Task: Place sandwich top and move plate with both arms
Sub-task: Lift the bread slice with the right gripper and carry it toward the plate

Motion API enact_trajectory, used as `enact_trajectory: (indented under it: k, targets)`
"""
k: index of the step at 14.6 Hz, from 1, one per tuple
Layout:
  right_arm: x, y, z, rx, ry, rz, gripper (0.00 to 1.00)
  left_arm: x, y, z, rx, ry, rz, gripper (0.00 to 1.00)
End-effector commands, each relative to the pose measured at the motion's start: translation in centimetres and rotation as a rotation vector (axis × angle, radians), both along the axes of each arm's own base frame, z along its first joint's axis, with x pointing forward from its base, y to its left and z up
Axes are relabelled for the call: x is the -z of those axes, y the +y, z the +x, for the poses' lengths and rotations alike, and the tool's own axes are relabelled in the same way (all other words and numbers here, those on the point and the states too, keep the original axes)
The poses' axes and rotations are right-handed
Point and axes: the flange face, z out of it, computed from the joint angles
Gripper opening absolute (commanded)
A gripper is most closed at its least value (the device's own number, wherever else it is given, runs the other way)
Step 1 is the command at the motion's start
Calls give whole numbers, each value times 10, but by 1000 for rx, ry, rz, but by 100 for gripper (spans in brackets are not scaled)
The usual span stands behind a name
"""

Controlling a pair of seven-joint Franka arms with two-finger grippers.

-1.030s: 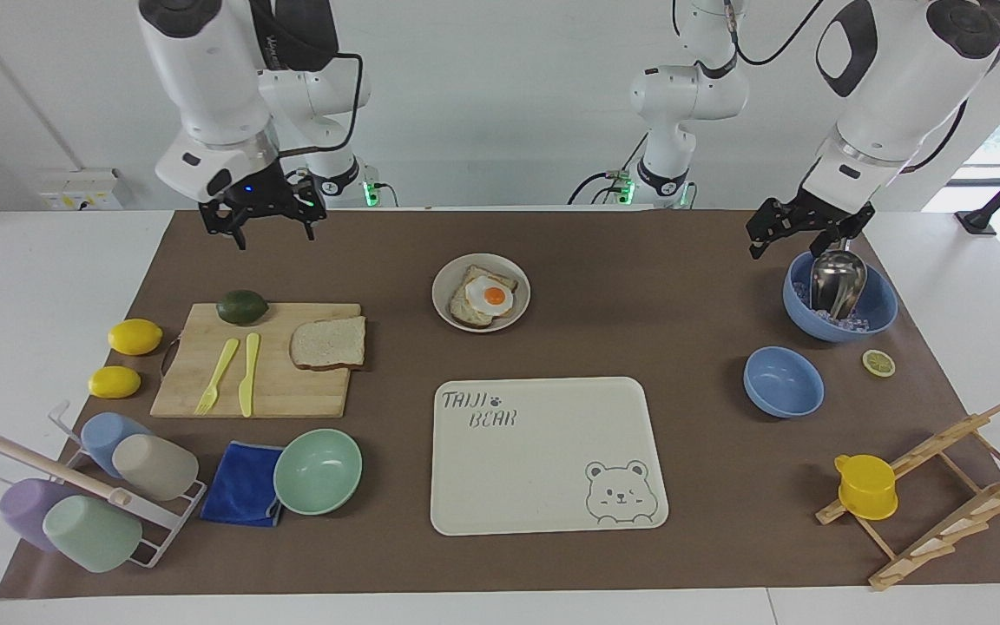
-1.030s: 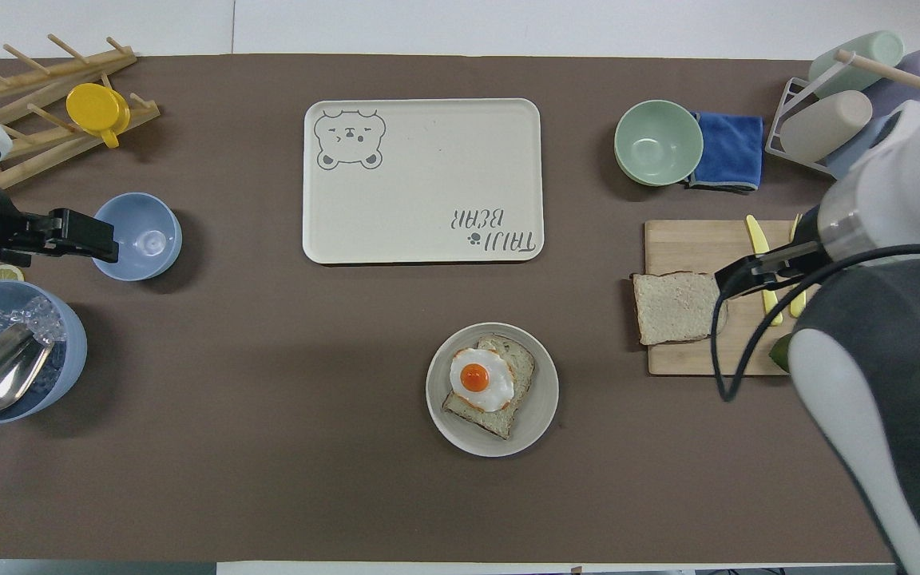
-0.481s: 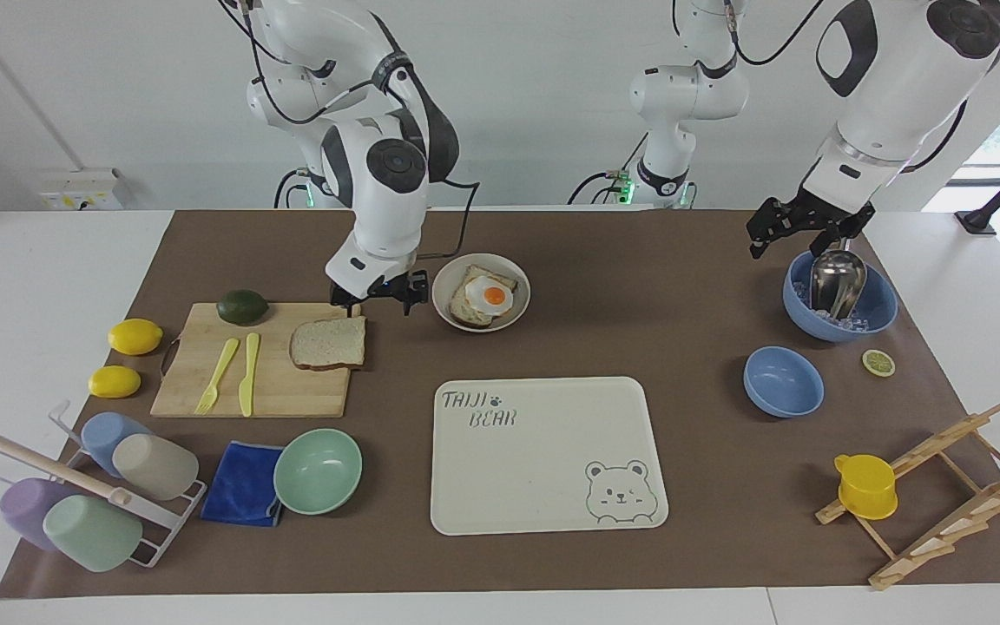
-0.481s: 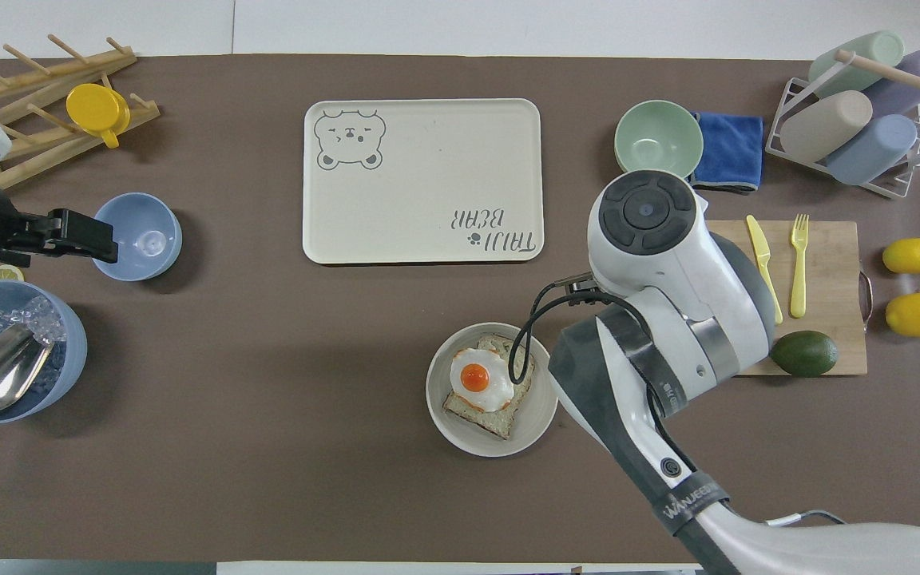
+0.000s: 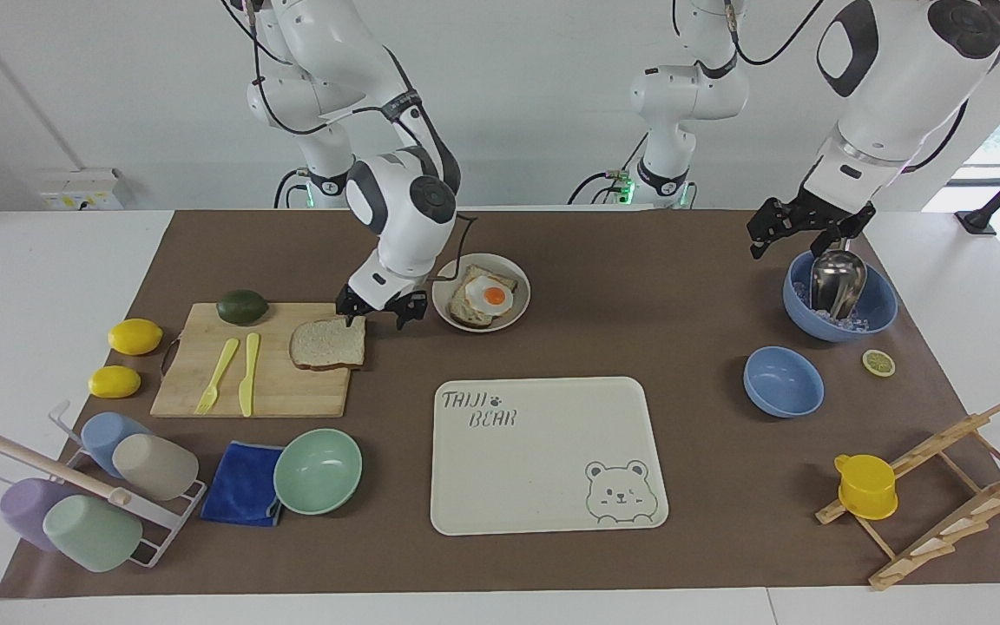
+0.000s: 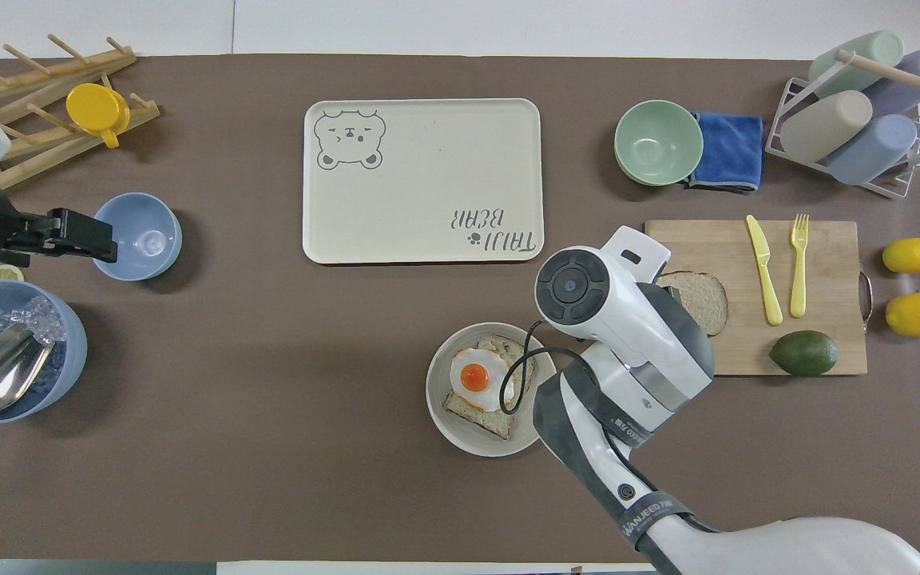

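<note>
The sandwich top [image 5: 328, 343] lies flat on the wooden cutting board [image 5: 205, 382]; in the overhead view the right arm covers part of the slice [image 6: 706, 299]. The plate [image 5: 519, 314] stands beside the board toward the left arm's end and bears a bread slice with a fried egg [image 5: 493, 296]; it also shows in the overhead view [image 6: 448, 415]. My right gripper [image 5: 376, 317] is open and low over the slice's corner nearest the plate. My left gripper [image 5: 793, 241] is open and waits over the blue ice bowl [image 5: 878, 312].
An avocado [image 5: 242, 306], a yellow fork and knife [image 5: 248, 373] are on the board, with two lemons [image 5: 134, 337] beside it. The cream bear tray [image 5: 543, 456], green bowl [image 5: 318, 471], blue cloth, cup rack [image 5: 92, 495], small blue bowl [image 5: 782, 382] and wooden rack [image 5: 943, 495] lie farther from the robots.
My right arm has moved a short way from high over the cutting board to the bread slice and come down low over its plate-side corner. The left arm has not moved.
</note>
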Motion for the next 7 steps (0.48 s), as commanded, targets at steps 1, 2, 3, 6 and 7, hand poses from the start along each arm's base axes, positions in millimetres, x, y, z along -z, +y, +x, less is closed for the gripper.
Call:
enact_trajectory:
  k: [1,2,3,6,7]
  targets:
    - [13,-12,7,-22,-33,-57,100,-3,5,-4,-3,-10,-7,100]
    - [14,-20,11,-13,-38,-59,100,-3,5,-4,-3,-10,-7,100]
    - [19,-27,13,-5,-47,-45,100,-2,5,-4,-3,-9,-7,100]
    - [28,-44,14,13,-46,-29,99,-3,9,-3,-6,-11,-7,100]
    - [28,-43,13,14,-47,-30,97,-2,9,-3,-6,-9,-6,100]
